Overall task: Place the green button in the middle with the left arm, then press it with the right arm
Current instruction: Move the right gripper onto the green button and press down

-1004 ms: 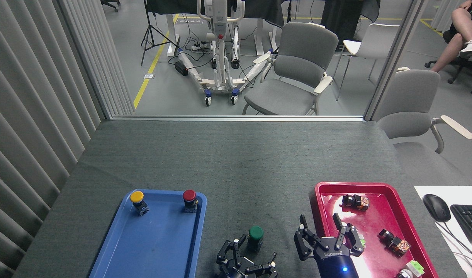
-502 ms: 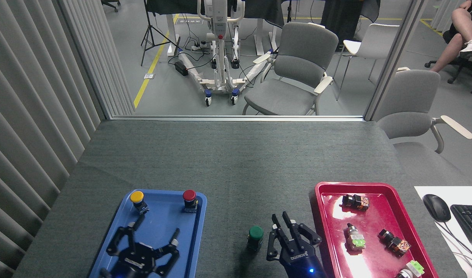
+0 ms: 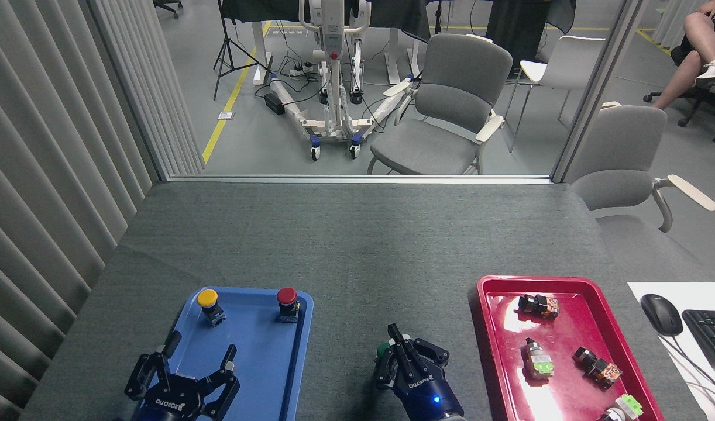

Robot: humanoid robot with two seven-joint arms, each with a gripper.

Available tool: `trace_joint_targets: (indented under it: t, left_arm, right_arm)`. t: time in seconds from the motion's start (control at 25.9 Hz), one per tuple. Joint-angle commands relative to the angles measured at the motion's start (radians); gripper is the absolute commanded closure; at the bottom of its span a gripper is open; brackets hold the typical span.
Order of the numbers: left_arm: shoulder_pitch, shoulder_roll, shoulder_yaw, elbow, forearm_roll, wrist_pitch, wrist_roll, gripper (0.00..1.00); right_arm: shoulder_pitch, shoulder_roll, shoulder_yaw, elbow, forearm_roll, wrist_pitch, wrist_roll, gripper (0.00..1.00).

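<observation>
A: Where is the green button (image 3: 382, 350) sitting?

B: On the grey cloth (image 3: 357, 245) between the blue tray (image 3: 258, 362) and the red tray (image 3: 568, 351), mostly hidden under the right gripper (image 3: 399, 349), whose fingers are pinching together over its cap.

A: And the left gripper (image 3: 200, 361)?

B: It is hovering over the blue tray's near end, fingers spreading wide, holding nothing. White "ROBOTIQ" lettering is showing upside down on both wrists. The yellow button (image 3: 208, 302) and red button (image 3: 286, 300) are standing at the tray's far end.
</observation>
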Motion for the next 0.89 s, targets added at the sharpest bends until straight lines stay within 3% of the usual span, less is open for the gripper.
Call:
trace_joint_targets:
  t: [0.0, 0.42, 0.85]
  left_arm:
    - [0.007, 0.004, 0.008, -0.005, 0.006, 0.001, -0.001, 0.01]
    - [-0.002, -0.008, 0.106, -0.003, 0.084, 0.007, -0.01, 0.01]
    - [-0.004, -0.005, 0.092, -0.003, 0.09, 0.052, -0.01, 0.01]
  right_arm:
    - [0.0, 0.001, 0.002, 0.004, -0.003, -0.003, 0.009, 1.0]
    - [0.0, 0.002, -0.001, 0.032, -0.008, -0.031, 0.032, 1.0]
    - [-0.003, 0.005, -0.003, 0.096, -0.04, -0.029, 0.03, 1.0]
